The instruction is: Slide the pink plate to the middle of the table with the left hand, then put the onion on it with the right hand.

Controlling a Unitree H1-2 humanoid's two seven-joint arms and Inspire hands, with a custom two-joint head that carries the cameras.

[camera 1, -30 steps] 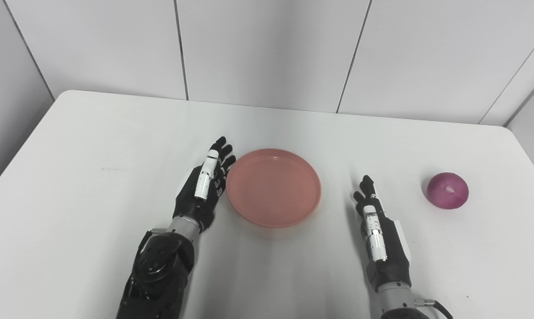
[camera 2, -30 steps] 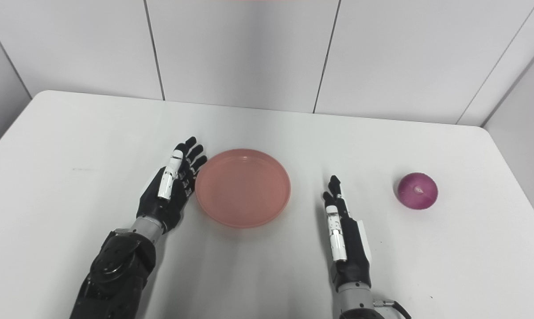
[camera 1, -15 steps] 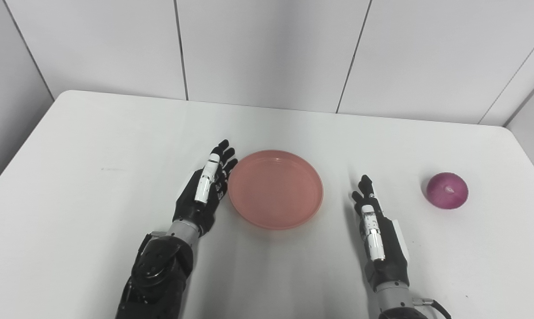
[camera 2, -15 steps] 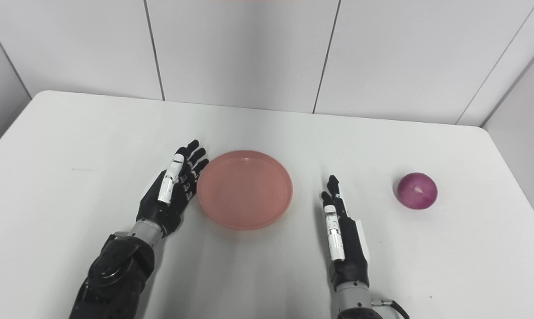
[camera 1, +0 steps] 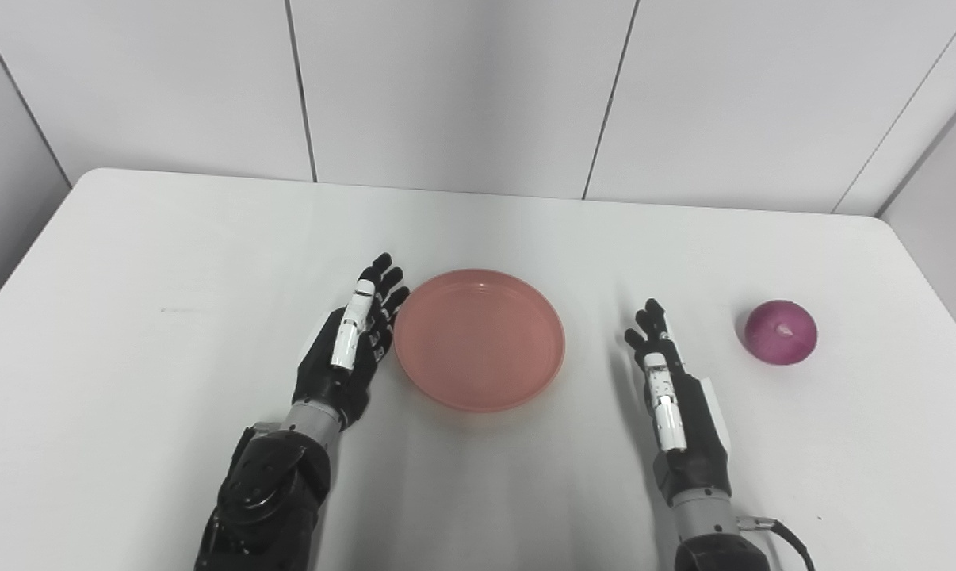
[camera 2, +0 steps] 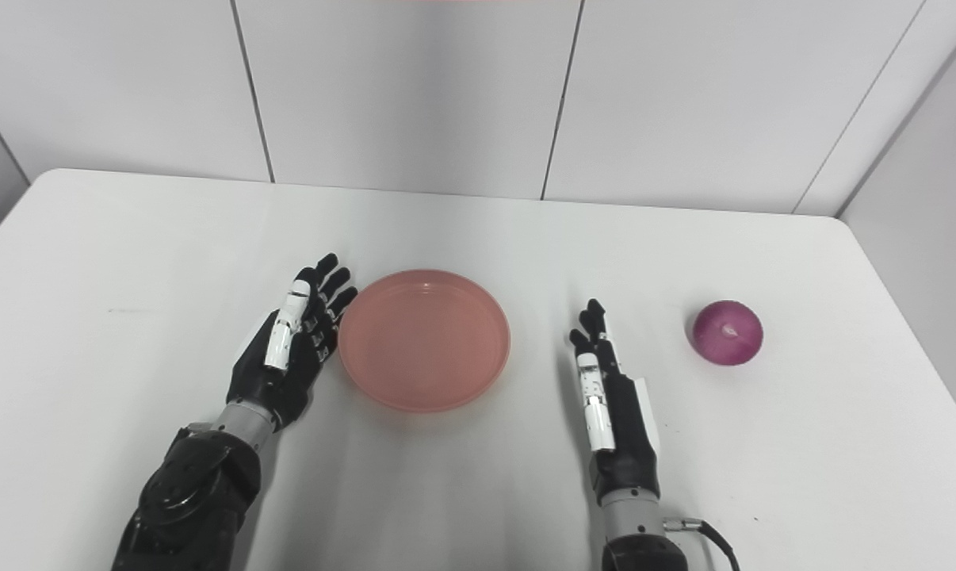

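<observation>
The plate (camera 1: 479, 339) is sitting near the middle of the table (camera 1: 129, 262), so the slide looks about finished, and the coming move is most likely turning on where the onion (camera 1: 780, 332) is lying from the right hand (camera 1: 676, 404). The onion is resting on the table to the right of that hand and a little farther from the robot, apart from it with bare table between, and well apart from the plate. The right hand is standing on edge with its fingers (camera 1: 654, 337) stretched out together and pointing away from the robot, holding nothing; they are pointing past the onion's left side, not at it, so a reach would have to be swinging rightward and a little forward before closing. The onion is looking roundish with no clear long axis, so I judge the angle of approach is mattering little. The left hand (camera 1: 347, 349) is waiting flat-fingered just beside the plate's left rim, empty; whether it is touching the rim I cannot tell. It is lying on the far side of the plate from the onion, so the right hand is plainly the nearer.
</observation>
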